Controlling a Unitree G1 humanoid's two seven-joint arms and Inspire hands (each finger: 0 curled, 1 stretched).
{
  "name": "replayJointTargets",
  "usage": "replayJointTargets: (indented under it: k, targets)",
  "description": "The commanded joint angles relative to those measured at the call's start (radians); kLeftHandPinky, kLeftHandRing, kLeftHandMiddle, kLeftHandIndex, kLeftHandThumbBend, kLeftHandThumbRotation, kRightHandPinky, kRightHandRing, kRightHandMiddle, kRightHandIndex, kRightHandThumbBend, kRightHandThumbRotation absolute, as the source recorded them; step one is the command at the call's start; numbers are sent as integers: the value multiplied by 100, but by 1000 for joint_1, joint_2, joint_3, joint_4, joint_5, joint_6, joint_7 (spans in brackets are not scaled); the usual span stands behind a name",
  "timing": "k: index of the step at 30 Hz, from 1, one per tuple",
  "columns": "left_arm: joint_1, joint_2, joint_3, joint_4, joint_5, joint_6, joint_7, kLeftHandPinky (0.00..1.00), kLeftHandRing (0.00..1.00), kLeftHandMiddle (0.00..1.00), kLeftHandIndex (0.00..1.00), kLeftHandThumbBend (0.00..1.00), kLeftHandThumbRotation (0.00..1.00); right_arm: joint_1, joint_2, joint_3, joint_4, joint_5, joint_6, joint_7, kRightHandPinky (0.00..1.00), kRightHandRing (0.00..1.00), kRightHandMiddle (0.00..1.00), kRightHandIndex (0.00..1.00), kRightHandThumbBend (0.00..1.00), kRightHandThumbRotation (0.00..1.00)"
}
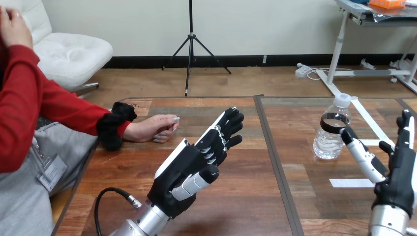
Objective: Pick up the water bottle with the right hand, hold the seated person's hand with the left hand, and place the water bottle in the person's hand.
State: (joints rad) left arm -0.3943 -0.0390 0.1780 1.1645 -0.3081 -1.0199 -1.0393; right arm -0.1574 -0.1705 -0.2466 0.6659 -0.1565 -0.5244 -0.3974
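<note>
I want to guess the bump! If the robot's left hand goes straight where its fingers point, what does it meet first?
Probably nothing: the left hand points across bare table, between the person's hand and the water bottle. Depth is unclear.

Bright, even light, soft sheen on the table, glints on the water bottle

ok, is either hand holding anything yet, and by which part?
Nothing is held. The right hand is open beside the water bottle, not curled round it. The left hand is open, apart from the person's hand.
</note>
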Motion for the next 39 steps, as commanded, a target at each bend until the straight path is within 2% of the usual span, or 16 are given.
replayJointTargets:
  k: [1,15,39]
  targets:
    - [-59,-15,10,-38,-22,-3,0,96,100,100,100,100,75,-101,-28,15,44,-5,3,-1,87,100,97,100,100,53]
    - [-59,-18,13,-42,-34,-6,-12,96,100,100,100,100,75,-166,-46,24,174,19,-26,30,88,100,98,100,100,51]
    - [-58,-21,7,-57,-51,-6,-24,96,100,100,100,100,74,-233,-68,64,320,-9,-27,17,91,99,97,100,100,56]
